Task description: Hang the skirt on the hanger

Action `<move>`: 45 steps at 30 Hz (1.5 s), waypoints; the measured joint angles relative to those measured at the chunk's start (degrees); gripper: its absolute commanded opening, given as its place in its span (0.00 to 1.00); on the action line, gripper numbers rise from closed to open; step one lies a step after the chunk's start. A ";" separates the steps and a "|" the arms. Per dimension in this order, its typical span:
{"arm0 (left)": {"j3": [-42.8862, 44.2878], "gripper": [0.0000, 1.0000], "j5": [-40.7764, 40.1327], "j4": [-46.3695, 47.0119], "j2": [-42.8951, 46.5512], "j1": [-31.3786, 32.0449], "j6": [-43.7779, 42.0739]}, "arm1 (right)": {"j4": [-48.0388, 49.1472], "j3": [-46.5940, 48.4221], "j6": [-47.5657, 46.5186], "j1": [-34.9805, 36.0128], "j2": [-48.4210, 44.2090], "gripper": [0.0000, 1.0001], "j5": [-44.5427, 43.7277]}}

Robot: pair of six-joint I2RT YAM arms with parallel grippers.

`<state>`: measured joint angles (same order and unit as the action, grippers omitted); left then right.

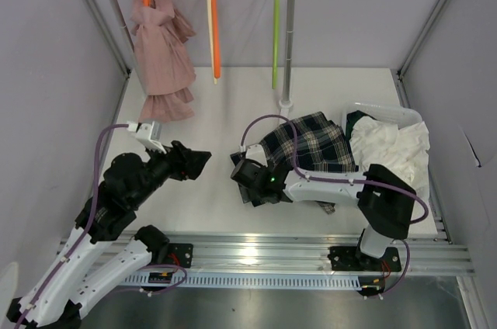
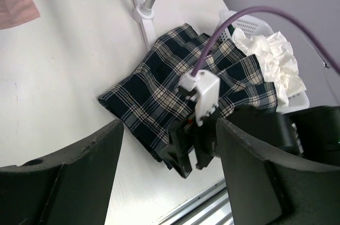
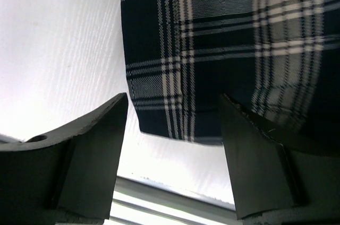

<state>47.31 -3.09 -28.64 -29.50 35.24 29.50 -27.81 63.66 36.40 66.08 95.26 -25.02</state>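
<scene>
Right gripper (image 3: 172,103): jaws spread, straddling the hem corner of the skirt (image 3: 223,50) without pinching it. Left gripper (image 2: 170,127): jaws spread, holding nothing. In the top view the skirt lies at 3 o'clock on the table, its far end up against the basket (image 1: 373,108); the hanger (image 1: 210,34) hangs from the rail at 12 o'clock. Judged step: grasp. Seat the fabric deep between the fingers before closing, since a shallow bite on soft pleats will likely slip. Obstructions: the rail post (image 1: 289,34) stands near the skirt's 11 o'clock; the orange hanger (image 1: 217,42) hangs beside the green one; the white cloth (image 1: 392,147) at 3 o'clock may drag along.
</scene>
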 measured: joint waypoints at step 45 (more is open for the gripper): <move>-34.40 0.69 6.23 34.82 -23.80 5.70 19.15 | -7.52 8.81 -2.40 -5.81 -11.19 0.00 3.10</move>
<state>12.91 3.14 6.17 -53.30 40.95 48.64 -35.33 72.47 34.00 60.27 84.07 -21.91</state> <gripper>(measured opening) 0.692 0.090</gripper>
